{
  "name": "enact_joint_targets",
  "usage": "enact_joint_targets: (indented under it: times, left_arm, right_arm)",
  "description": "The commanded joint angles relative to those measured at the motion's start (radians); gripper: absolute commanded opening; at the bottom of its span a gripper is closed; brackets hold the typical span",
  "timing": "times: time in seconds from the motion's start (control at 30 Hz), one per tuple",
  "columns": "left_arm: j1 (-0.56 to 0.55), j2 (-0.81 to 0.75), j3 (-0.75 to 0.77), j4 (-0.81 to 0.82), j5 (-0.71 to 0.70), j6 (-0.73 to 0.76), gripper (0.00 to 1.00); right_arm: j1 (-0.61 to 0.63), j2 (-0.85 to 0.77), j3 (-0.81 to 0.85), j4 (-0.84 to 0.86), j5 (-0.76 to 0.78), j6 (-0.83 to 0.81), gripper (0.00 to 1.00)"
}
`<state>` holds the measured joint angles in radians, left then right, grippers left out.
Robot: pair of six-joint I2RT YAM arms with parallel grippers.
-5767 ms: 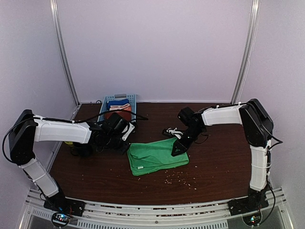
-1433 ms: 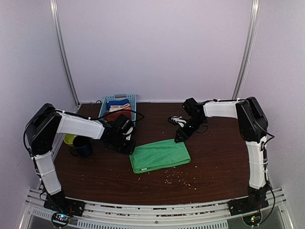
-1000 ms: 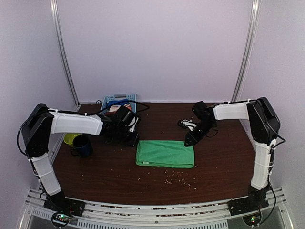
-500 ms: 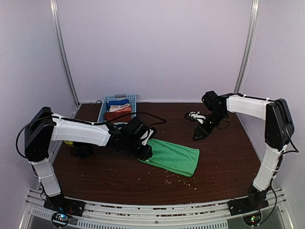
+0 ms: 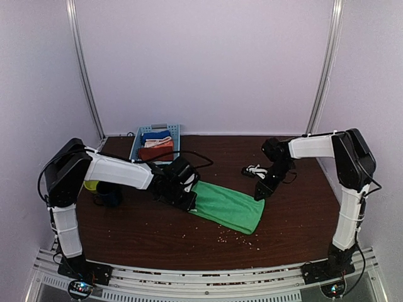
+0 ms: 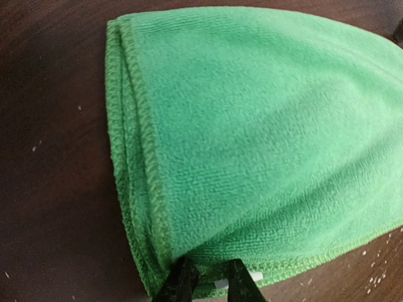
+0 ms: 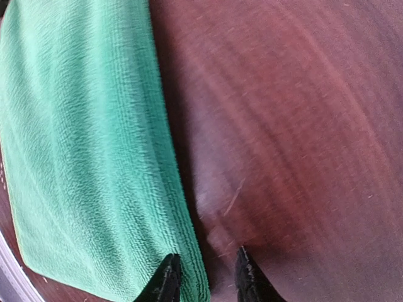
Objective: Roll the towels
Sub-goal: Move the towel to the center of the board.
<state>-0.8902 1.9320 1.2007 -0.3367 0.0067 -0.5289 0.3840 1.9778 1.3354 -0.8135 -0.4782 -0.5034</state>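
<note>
Green towel (image 5: 228, 206) lies folded flat, slanted across the middle of the table (image 5: 138, 229). Left pincer (image 6: 213, 284) is down at its left corner, parted around the stitched hem, right beside a small white tag (image 6: 254, 276). Right pincer (image 7: 206, 280) is released near the far right corner, tips parted astride the towel's edge, one over cloth, one over bare wood. Rust towel (image 5: 155, 153) sits in the blue basket (image 5: 136, 146) at the rear, well apart.

Parted end effector (image 7: 206, 257) hovers, seemingly empty, beside green towel (image 7: 82, 145).
</note>
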Motion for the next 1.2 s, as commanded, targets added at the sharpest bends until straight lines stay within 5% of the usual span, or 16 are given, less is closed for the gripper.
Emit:
enact_joint_targets:
  times: [0.0, 0.17, 0.37, 0.53, 0.77, 0.93, 1.17]
  left_arm:
    - [0.05, 0.108, 0.118, 0.0, 0.005, 0.061, 0.23]
    - [0.094, 0.269, 0.371, 0.018, 0.018, 0.19, 0.22]
    - [0.1, 0.376, 0.656, -0.091, -0.051, 0.28, 0.29]
    - [0.096, 0.214, 0.52, -0.077, -0.081, 0.285, 0.31]
    - [-0.03, -0.072, 0.142, 0.196, -0.026, 0.345, 0.31]
    - [-0.054, 0.0, 0.188, 0.19, -0.114, 0.243, 0.25]
    - [0.013, 0.14, 0.228, 0.389, -0.012, 0.042, 0.16]
  right_arm:
    - [0.006, -0.057, -0.115, -0.052, -0.049, -0.027, 0.29]
    - [0.019, -0.133, -0.208, -0.141, -0.197, -0.072, 0.3]
    - [-0.009, -0.178, -0.218, -0.166, -0.172, -0.089, 0.34]
    - [-0.051, -0.227, -0.146, -0.191, -0.175, -0.087, 0.37]
    - [-0.052, -0.127, 0.108, -0.08, -0.193, 0.043, 0.37]
    - [-0.046, 0.03, 0.282, 0.007, -0.283, 0.163, 0.34]
    - [-0.009, 0.231, 0.426, 0.043, -0.37, 0.257, 0.3]
